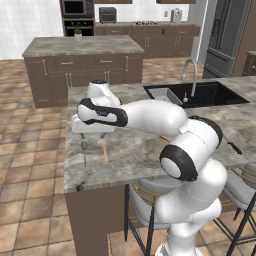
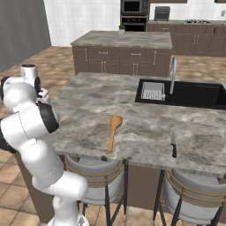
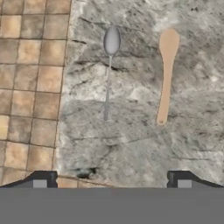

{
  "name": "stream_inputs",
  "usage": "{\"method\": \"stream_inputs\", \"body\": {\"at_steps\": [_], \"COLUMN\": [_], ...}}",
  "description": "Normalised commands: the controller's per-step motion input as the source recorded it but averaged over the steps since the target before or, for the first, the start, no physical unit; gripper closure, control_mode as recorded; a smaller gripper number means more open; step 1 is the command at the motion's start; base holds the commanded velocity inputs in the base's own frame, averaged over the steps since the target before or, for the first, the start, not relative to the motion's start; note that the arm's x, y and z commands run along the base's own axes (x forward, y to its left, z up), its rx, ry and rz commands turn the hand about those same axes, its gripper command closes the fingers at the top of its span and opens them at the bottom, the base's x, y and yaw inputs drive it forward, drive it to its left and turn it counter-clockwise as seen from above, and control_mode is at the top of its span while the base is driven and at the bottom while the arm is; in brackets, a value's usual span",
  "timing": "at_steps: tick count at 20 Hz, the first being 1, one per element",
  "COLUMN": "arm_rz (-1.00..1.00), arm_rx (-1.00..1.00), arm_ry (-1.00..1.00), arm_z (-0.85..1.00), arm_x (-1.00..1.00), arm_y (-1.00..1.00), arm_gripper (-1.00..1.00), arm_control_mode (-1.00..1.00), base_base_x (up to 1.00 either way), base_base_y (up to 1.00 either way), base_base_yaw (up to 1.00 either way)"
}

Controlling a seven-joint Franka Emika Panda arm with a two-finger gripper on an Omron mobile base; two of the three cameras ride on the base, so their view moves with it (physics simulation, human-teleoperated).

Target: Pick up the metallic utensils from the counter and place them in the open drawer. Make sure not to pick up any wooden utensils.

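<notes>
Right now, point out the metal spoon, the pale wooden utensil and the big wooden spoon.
metal spoon (image 3: pixel 107 87), hand view, mid-handle.
pale wooden utensil (image 3: pixel 166 74), hand view, upper handle.
big wooden spoon (image 2: pixel 113 133), right base view, mid-handle.

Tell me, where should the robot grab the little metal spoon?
Probably mid-handle of the metal spoon, coming straight down from above. It lies flat on the counter, and its slim, straight handle fits between the open gripper. The wooden spatula lies apart beside it.

A black sink with a curved silver faucet is sunk at the far right. Two grey stools stand at the near side. A kitchen island bearing a small potted plant stands far off, a dark fridge to its right
</notes>
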Motion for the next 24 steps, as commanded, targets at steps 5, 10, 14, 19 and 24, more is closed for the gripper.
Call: {"method": "stream_inputs", "body": {"at_steps": [5,10,14,19,24], "arm_rz": [-0.08,-0.08,-0.04,0.00,0.00], "arm_rx": [-0.06,-0.06,-0.05,-0.01,0.00], "arm_ry": [0.03,0.00,0.04,0.01,0.00], "arm_z": [-0.33,-0.42,-0.72,-0.62,-0.07], "arm_x": [0.33,0.23,0.31,0.29,0.41], "arm_y": [0.17,0.39,0.22,0.00,-0.10], "arm_gripper": [-1.00,-1.00,-1.00,-1.00,-1.00], "arm_control_mode": [-1.00,-1.00,-1.00,-1.00,-1.00], "base_base_x": [0.00,0.00,0.00,0.00,0.00], "base_base_y": [0.00,0.00,0.00,0.00,0.00], "base_base_yaw": [0.00,0.00,0.00,0.00,0.00]}}
